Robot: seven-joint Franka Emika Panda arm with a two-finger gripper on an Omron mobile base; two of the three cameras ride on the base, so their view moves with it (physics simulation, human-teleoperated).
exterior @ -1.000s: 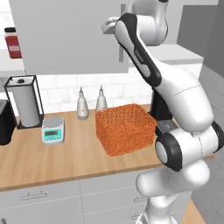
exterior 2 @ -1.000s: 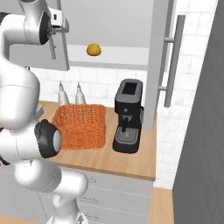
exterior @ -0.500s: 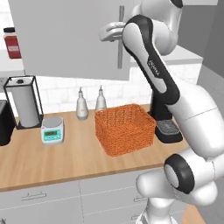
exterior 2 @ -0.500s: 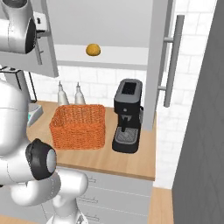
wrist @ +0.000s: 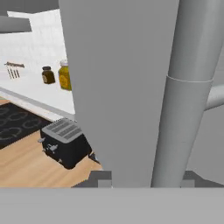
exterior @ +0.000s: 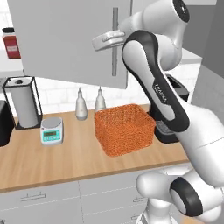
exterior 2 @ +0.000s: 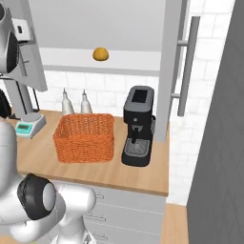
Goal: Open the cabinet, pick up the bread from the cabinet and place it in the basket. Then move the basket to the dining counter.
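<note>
The light is bright and even, with no glare. No shadows lie under the basket (exterior: pixel 124 129) or beside the coffee machine (exterior 2: pixel 138 126). Everything looks a little blurry. The door handle (wrist: pixel 183 92) looks huge and soft.

Woven orange basket (exterior: pixel 124 129) on smooth wood worktop (exterior: pixel 52 157).

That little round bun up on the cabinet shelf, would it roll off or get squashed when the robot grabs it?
The bread looks round and sits loose on the pale shelf, so a nudge could probably roll it. Being a small bun, it is likely light and soft, and a firm pinch may dent it.
</note>
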